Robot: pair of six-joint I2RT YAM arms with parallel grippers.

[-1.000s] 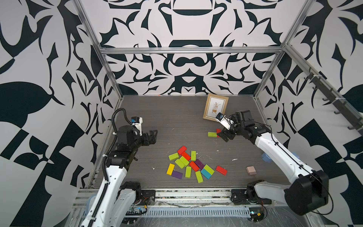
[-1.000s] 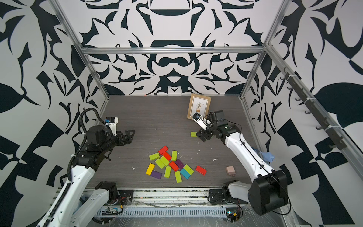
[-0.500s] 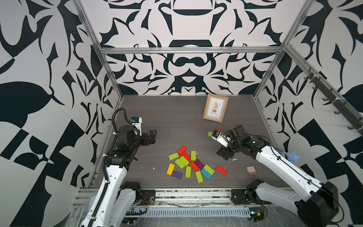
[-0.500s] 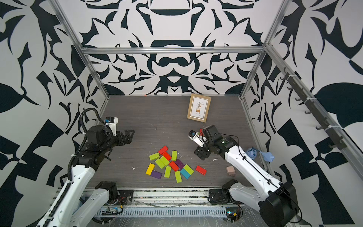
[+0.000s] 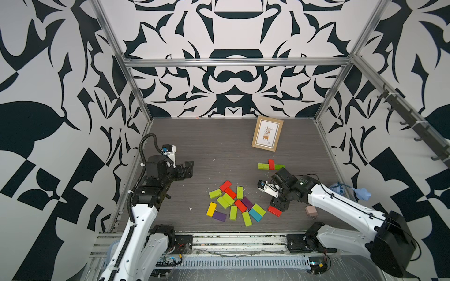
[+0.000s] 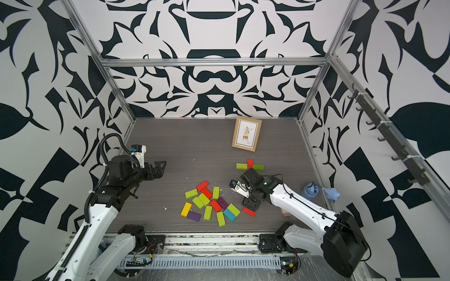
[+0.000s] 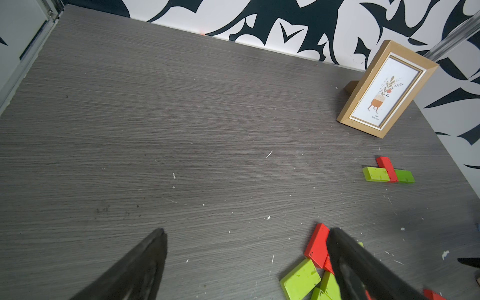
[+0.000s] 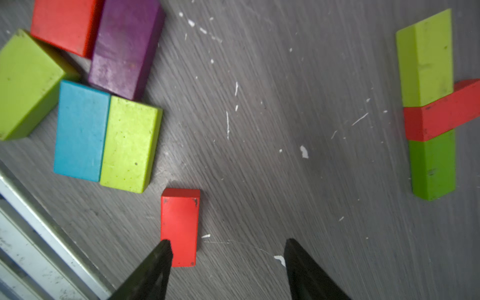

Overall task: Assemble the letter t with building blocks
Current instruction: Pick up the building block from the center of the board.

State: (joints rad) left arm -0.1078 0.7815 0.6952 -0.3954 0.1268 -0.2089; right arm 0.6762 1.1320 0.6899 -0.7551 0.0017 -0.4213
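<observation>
The building blocks lie in a loose pile (image 5: pixel 233 202) of lime green, red, purple, yellow and teal near the front middle. Further back, two green blocks in a row with a red block between them (image 5: pixel 271 165), sticking out only toward the back, form an upside-down T shape. A lone red block (image 5: pixel 275 211) lies flat, right of the pile. My right gripper (image 5: pixel 277 204) points down over it. In the right wrist view the gripper (image 8: pixel 228 241) is open, and one fingertip overlaps the red block (image 8: pixel 179 226) while the other stands well clear. My left gripper (image 5: pixel 188 167) hovers open and empty at the left.
A wooden picture frame (image 5: pixel 267 133) stands at the back right. A pale pink plug adapter (image 5: pixel 311 212) lies beside the right arm. A blue object (image 5: pixel 360 193) sits at the right wall. A metal rail (image 5: pixel 231 237) runs along the front edge.
My right arm has swung from the upside-down T of blocks toward the front and dropped over the lone red block, its jaws narrowing. The left arm has not moved.
</observation>
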